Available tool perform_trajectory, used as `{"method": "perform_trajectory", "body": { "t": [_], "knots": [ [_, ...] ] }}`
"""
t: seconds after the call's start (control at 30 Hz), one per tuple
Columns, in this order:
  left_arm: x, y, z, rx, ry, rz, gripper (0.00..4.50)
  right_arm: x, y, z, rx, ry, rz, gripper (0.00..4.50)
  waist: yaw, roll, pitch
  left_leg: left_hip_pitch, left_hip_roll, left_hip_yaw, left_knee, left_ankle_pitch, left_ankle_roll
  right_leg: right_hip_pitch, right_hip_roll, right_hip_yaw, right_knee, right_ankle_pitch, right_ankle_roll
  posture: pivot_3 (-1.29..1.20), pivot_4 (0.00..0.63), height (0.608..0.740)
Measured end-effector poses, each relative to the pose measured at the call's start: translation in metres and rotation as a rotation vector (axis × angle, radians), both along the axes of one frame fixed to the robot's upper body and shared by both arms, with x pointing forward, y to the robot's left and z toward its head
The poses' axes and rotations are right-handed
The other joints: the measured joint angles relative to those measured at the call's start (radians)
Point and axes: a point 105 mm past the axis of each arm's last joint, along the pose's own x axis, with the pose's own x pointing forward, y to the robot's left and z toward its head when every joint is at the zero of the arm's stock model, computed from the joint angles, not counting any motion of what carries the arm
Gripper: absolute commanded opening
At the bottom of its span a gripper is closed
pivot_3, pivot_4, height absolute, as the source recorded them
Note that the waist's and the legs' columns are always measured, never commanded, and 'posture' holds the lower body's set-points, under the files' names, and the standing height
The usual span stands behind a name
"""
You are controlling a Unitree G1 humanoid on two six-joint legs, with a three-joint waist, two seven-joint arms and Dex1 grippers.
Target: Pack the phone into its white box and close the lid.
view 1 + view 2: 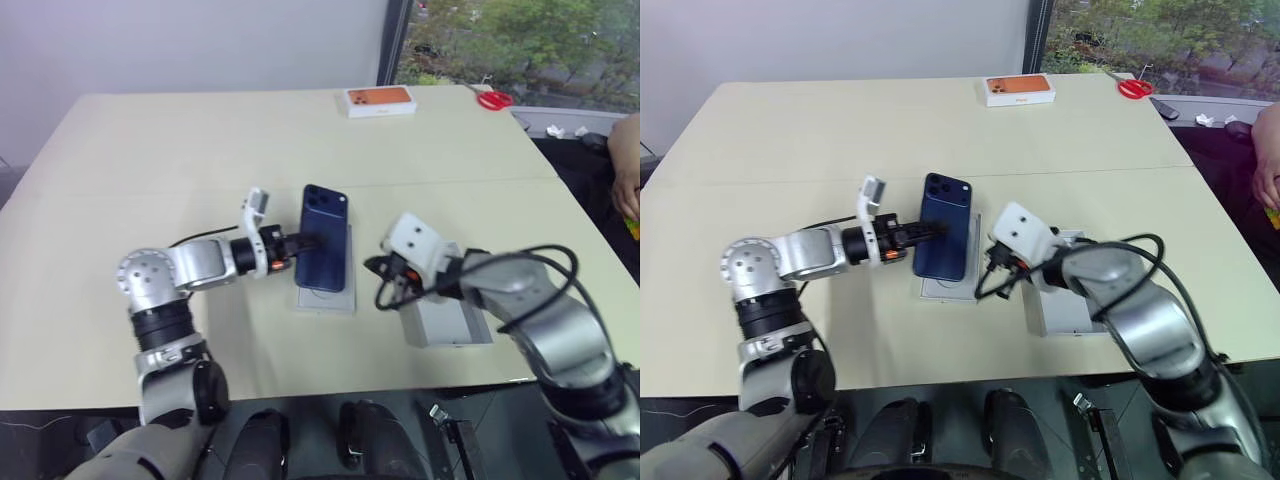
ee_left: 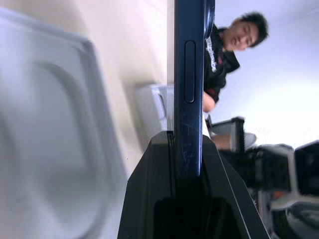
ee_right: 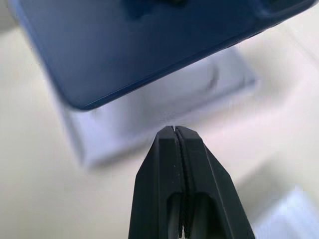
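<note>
My left gripper (image 1: 305, 243) is shut on the long side edge of the phone (image 1: 324, 236). The phone is slim and dark navy, with its camera cluster at the far corner. It hangs tilted just above a thin white insert (image 1: 326, 298) on the table. In the left wrist view the phone (image 2: 188, 89) stands edge-on between my fingers (image 2: 149, 189). My right gripper (image 1: 380, 270) is shut and empty, just right of the phone's near end. Its joined tips (image 3: 174, 131) point at the insert (image 3: 149, 109). The lid (image 1: 447, 322), pale grey-white, lies under my right forearm. The white box is in view.
A white box printed orange (image 1: 380, 100) sits at the table's far edge, with red scissors (image 1: 494, 99) to its right. A person's arm (image 1: 626, 170) shows at the right edge, and the person (image 2: 234, 40) also appears in the left wrist view. The near table edge (image 1: 300, 392) runs close below the insert.
</note>
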Motion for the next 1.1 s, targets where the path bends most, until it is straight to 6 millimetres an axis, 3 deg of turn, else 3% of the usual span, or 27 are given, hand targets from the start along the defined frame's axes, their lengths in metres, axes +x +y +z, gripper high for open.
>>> {"method": "perform_trajectory", "body": {
  "t": [0.17, 0.33, 0.6, 1.1],
  "knots": [
    [0.004, 0.001, -0.013, 0.071, 0.057, 0.044, 0.05, -0.014, -0.021, -0.002, 0.009, 0.01, -0.052, 0.0, 0.005, -0.001, 0.001, 0.002, 0.001, -0.002, 0.002, 0.001, -0.001, 0.004, 0.007, 0.001, 0.0, 0.0, 0.0, 0.0, 0.15, 0.74],
    [0.006, 0.004, -0.019, 0.114, 0.08, 0.067, 0.05, -0.014, -0.03, -0.002, 0.006, -0.001, -0.093, 0.0, 0.006, -0.001, 0.001, 0.004, 0.001, -0.002, 0.003, 0.002, -0.002, 0.006, 0.007, 0.002, -0.001, 0.0, -0.001, 0.0, 0.15, 0.74],
    [0.009, 0.009, -0.031, 0.172, 0.126, 0.098, 0.05, -0.012, -0.029, 0.001, 0.017, -0.03, -0.097, 0.0, 0.009, -0.001, 0.001, 0.003, 0.001, -0.002, 0.002, 0.002, -0.003, 0.005, 0.007, 0.002, -0.001, 0.0, -0.001, 0.0, 0.15, 0.74],
    [0.009, -0.002, -0.038, 0.171, 0.16, 0.09, 0.05, -0.006, -0.028, 0.004, 0.015, -0.054, -0.107, 0.0, 0.028, -0.001, 0.001, 0.003, 0.001, -0.001, 0.003, 0.002, -0.003, 0.006, 0.007, 0.002, -0.001, 0.0, -0.001, 0.0, 0.15, 0.74]
  ]
}}
